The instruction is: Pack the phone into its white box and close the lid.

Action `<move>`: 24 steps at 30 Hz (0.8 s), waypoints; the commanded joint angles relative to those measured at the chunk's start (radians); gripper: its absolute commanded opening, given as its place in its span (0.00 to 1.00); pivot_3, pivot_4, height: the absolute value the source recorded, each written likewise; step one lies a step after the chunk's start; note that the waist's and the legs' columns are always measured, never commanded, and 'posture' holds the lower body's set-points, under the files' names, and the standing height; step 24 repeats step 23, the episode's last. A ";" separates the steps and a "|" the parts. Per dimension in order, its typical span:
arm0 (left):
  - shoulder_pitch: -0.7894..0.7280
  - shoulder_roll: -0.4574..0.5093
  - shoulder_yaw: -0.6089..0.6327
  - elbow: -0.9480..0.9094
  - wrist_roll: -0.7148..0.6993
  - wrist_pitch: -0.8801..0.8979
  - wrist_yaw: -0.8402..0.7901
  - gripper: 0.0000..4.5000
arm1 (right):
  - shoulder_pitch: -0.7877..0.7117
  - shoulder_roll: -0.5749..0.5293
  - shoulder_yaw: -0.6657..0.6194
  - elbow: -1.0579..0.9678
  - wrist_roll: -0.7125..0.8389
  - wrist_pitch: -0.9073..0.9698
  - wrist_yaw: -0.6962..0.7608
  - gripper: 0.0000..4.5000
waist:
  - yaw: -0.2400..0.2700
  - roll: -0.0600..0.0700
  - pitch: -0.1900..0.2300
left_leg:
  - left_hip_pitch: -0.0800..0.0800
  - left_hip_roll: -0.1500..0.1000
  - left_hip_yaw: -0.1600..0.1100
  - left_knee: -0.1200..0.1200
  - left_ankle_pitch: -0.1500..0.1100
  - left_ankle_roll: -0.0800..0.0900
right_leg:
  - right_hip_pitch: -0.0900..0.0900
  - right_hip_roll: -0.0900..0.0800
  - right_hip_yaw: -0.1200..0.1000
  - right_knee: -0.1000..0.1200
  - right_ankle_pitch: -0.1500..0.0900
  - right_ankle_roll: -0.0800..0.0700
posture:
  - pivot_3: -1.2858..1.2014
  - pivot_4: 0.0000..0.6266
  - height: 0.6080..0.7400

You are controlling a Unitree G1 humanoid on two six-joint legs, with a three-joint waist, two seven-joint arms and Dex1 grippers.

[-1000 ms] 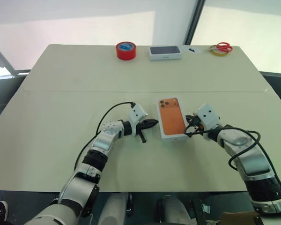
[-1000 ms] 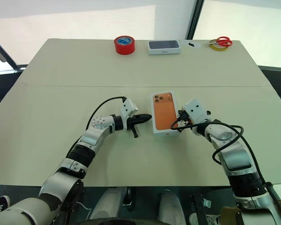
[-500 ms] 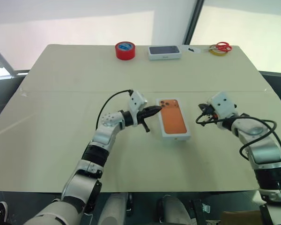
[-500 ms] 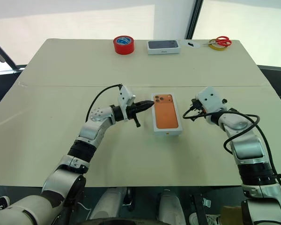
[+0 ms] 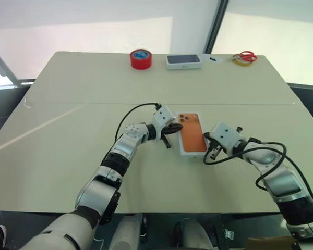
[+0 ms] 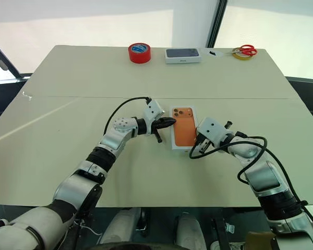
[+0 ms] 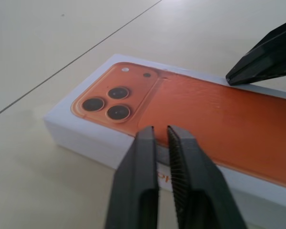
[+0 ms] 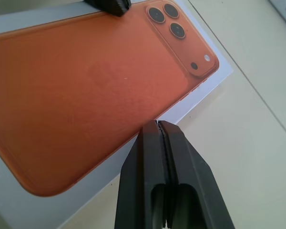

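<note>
Both tools bracket the white box [image 5: 192, 139] at the middle of the surface [image 5: 68, 130], well apart from the red tape roll [image 5: 141, 59] and the second, dark-topped box [image 5: 183, 61] at the far edge. The left tool [image 7: 160, 129] meets the box's near long side by the three lenses, its fingers a sliver apart and clasping nothing. The right tool [image 8: 158, 123] stands at the opposite long side, fingers pressed together and empty.

An orange phone face [image 7: 205, 119] with a white border all round tops the box. From here I cannot tell whether that is the phone lying in its tray or a picture printed on a seated lid.

I judge the step in hand to be squaring and seating the top layer. To do it well, I would keep the two tips opposite each other so the box cannot skate or spin on the smooth surface. I would press down on the white border, not the orange face. I would also work in small, even pushes along both long sides, so that one corner does not bind while another lifts.
</note>
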 commanded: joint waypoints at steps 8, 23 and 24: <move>0.139 0.261 0.174 -0.320 -0.194 0.152 -0.170 1.00 | -0.006 -0.051 -0.203 -0.020 0.216 -0.073 0.191 0.99 | -0.008 0.004 0.004 | -0.005 0.000 0.001 -0.005 0.006 -0.005 | -0.004 0.000 0.001 0.000 0.000 0.000 | 0.52 0.24 0.96; 0.490 0.706 0.440 -0.484 -0.277 0.186 -0.261 1.00 | 0.157 -0.215 -0.405 0.156 0.283 -0.364 0.435 0.99 | -0.004 0.006 0.004 | -0.002 0.000 0.001 -0.006 0.002 -0.003 | -0.006 -0.001 0.002 -0.001 0.000 -0.001 | 0.52 0.24 0.96; 0.490 0.706 0.440 -0.484 -0.277 0.186 -0.261 1.00 | 0.157 -0.215 -0.405 0.156 0.283 -0.364 0.435 0.99 | -0.004 0.006 0.004 | -0.002 0.000 0.001 -0.006 0.002 -0.003 | -0.006 -0.001 0.002 -0.001 0.000 -0.001 | 0.52 0.24 0.96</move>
